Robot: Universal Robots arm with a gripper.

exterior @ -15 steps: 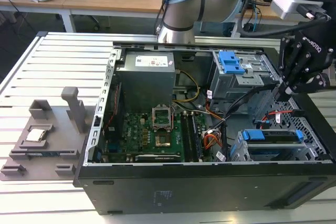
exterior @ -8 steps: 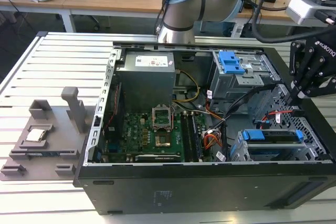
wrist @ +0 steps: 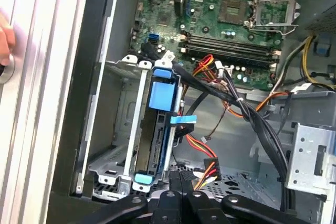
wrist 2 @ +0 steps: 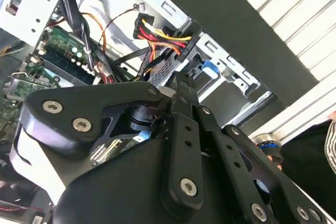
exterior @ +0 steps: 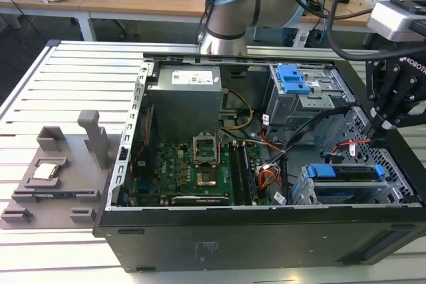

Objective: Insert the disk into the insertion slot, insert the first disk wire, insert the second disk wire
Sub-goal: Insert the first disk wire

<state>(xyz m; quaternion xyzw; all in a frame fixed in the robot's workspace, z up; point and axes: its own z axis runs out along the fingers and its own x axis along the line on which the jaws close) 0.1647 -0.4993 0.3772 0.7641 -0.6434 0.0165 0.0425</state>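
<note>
Gripper [wrist: 181,181] of a lone robot arm reaches into an open black desktop computer case [exterior: 233,244] lying on its side on a pale slatted metal table [exterior: 40,84]. Its black jaws are drawn together, just beside the black plastic connector [wrist: 182,171] at the end of a red, yellow and black wire bundle [wrist: 206,167]. The disk [wrist: 159,129], a silver hard drive framed in a bright blue plastic carrier, already sits in the insertion slot [wrist: 134,124], the low bay of a silver perforated sheet-metal cage in the case's corner toward the exterior view's right. In the first wrist view the drive's long axis runs straight away from the jaws, with its near end just beside them. Whether any wire is seated in the drive cannot be told.
</note>
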